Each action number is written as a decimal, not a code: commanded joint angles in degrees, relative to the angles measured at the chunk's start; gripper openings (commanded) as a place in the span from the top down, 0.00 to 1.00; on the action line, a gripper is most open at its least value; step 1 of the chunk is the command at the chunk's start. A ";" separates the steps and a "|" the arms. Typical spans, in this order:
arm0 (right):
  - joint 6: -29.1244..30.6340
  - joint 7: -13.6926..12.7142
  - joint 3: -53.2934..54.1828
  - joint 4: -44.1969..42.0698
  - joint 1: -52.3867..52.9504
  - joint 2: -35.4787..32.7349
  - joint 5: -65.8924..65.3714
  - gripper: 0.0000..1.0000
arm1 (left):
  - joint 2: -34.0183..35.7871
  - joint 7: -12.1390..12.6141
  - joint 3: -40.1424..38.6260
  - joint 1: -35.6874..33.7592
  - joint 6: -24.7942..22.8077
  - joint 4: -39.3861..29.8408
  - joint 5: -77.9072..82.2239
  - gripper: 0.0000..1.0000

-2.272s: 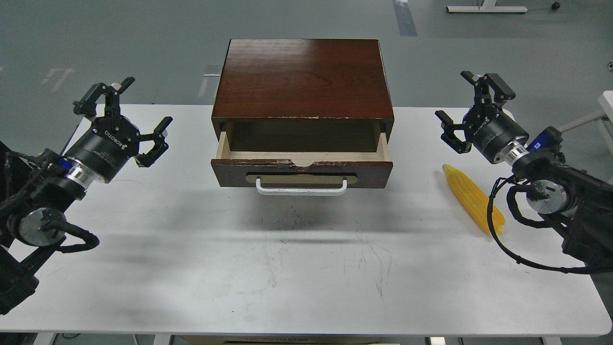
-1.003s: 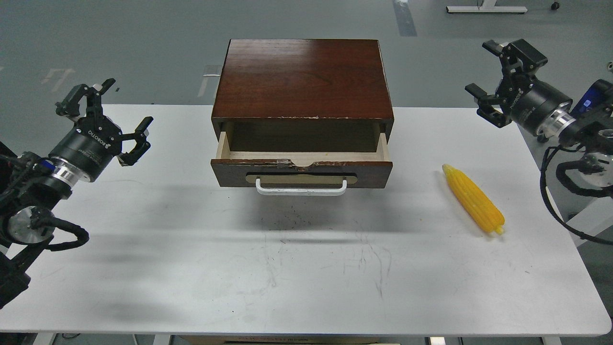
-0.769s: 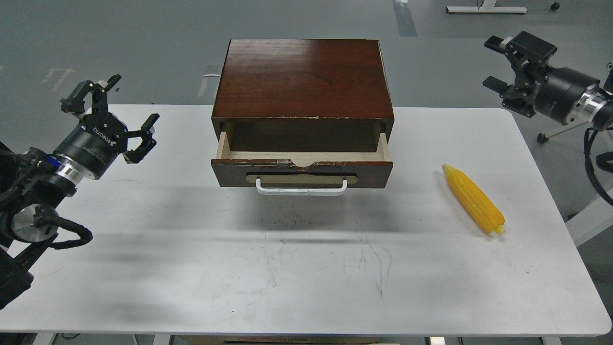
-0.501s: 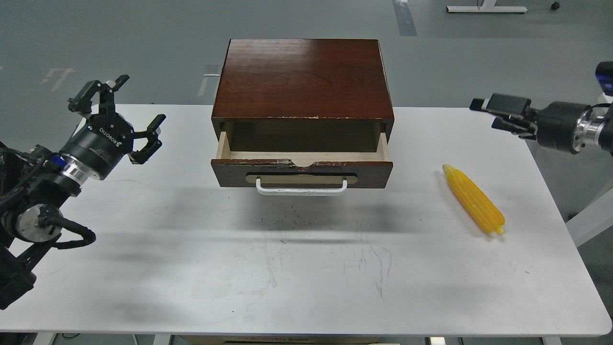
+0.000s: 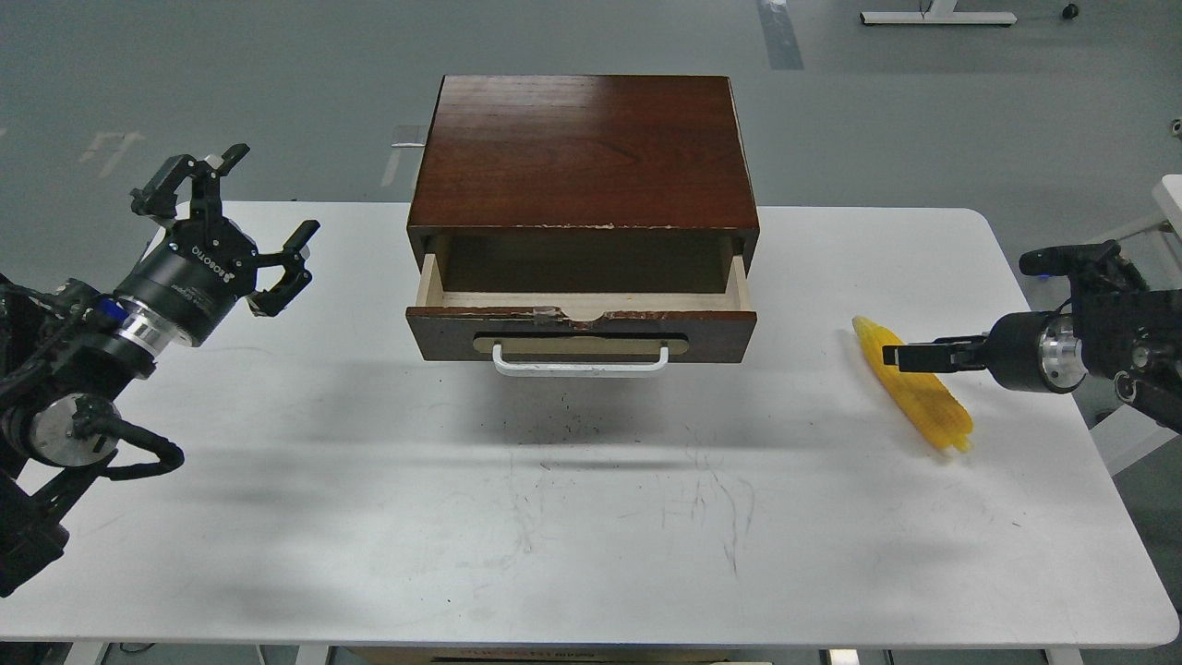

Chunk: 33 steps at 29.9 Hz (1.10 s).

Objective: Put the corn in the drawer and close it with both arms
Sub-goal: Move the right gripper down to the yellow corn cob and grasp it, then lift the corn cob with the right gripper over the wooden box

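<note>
Your corn lies on the white bench, well to the right of the chest and angled so its narrow tip points up-left and its blunt end sits nearer you. It looks slightly blurred. Your right gripper reaches in from the right edge, tilted steeply down toward the bench, and overlaps the upper half of the cob in this view. You see it edge-on as 1 thin dark bar, so you cannot tell whether its fingers are apart or together, nor whether they touch the corn.

The drawer stands pulled partway out of the dark reddish-brown chest, its pale wood floor bare. Its top front edge is chipped near the middle, and the white bar handle hangs on a tan oval plate, facing you.

Your left gripper hovers above the bench's left side, well apart from the drawer, pointing up and to the right. Its 2 fingers are spread wide with nothing between them. The ROBOTIQ lettering shows on its black body, with the silver ring behind it.
</note>
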 commanded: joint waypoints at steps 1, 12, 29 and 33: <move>-0.36 -0.01 -1.90 -1.10 0.30 1.84 -0.02 0.00 | 0.15 0.01 0.01 0.01 0.00 0.01 0.00 0.01; -0.36 -0.01 -4.18 -1.28 -0.32 2.11 0.07 0.22 | 0.50 0.01 0.01 0.01 0.00 0.01 0.08 0.01; -0.36 -0.01 -5.94 1.69 10.29 1.58 0.51 0.92 | 1.03 0.01 -0.26 -0.08 0.00 0.01 0.00 0.01; -0.19 -0.01 -6.12 3.11 19.35 1.14 0.77 0.91 | 1.03 0.01 -0.34 -0.08 0.00 0.01 0.00 0.01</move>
